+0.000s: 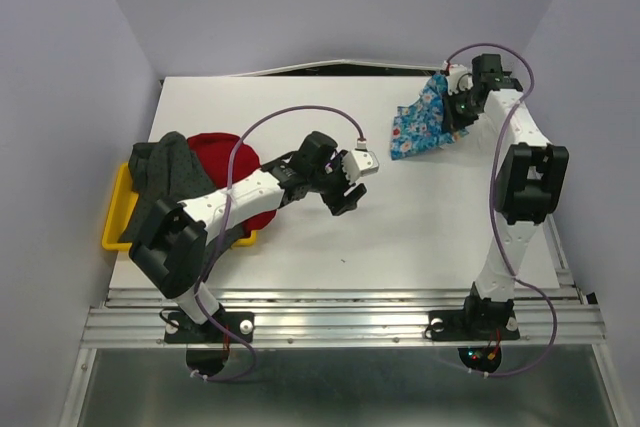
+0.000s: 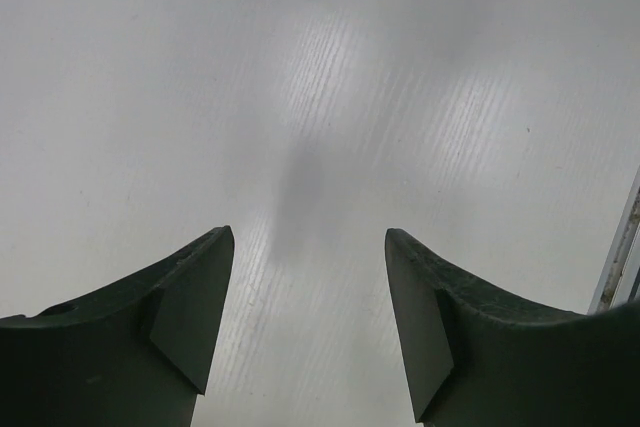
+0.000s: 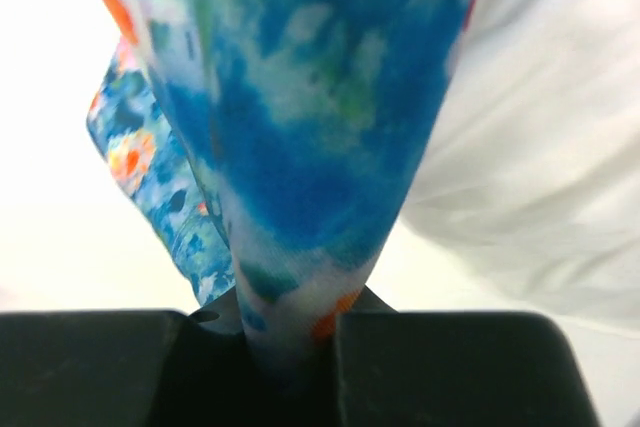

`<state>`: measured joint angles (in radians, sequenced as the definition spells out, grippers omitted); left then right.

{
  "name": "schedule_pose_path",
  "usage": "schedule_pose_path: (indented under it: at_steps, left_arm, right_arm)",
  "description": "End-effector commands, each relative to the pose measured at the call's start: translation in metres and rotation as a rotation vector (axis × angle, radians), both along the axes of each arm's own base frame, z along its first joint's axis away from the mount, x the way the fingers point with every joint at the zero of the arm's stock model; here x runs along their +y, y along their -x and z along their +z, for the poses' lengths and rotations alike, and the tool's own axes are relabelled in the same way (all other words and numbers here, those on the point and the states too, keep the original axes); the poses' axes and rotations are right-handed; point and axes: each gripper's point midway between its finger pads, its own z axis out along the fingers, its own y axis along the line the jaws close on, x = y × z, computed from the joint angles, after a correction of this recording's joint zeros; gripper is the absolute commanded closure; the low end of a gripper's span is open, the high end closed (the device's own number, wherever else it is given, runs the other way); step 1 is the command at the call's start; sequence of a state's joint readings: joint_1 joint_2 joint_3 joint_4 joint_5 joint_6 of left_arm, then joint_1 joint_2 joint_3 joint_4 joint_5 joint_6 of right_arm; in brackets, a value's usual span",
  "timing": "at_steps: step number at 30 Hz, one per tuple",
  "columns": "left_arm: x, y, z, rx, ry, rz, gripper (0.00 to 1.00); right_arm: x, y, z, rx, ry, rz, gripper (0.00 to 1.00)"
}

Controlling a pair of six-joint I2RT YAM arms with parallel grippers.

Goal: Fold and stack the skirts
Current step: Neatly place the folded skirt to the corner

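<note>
The blue flower-print skirt hangs bunched at the far right of the table, and my right gripper is shut on its upper part. In the right wrist view the blue cloth runs down into the closed jaws of the right gripper, with thin white cloth beside it. A plain red skirt and a dark grey skirt lie piled on the left. My left gripper hovers open over the bare middle of the table; its fingers have nothing between them.
A yellow plastic tray sits under the red and grey pile at the table's left edge. The metal rail runs along the near edge, with both arm bases on it. Grey walls close in the left, back and right sides.
</note>
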<state>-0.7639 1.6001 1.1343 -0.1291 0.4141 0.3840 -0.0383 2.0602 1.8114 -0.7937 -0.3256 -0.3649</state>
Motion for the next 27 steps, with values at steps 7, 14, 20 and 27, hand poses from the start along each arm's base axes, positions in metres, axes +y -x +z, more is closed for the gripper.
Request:
schedule_pose_path:
  at_steps: [7,14,20,27]
  left_arm:
    - [-0.005,0.0,0.025,-0.048,0.06,-0.013,0.27]
    - [-0.001,0.002,0.021,-0.045,0.047,-0.015,0.27]
    - [-0.003,0.001,0.021,-0.036,0.042,-0.014,0.27]
    - [-0.001,0.001,0.013,-0.025,0.022,-0.013,0.27]
  right_arm:
    - [-0.009,-0.045,0.067,-0.17,-0.004,0.074,0.99]
    - [-0.017,-0.062,0.104,-0.278,0.003,0.095,0.99]
    - [-0.05,-0.07,0.106,-0.292,0.038,0.054,0.99]
    - [-0.088,-0.063,0.079,-0.233,0.018,0.034,0.99]
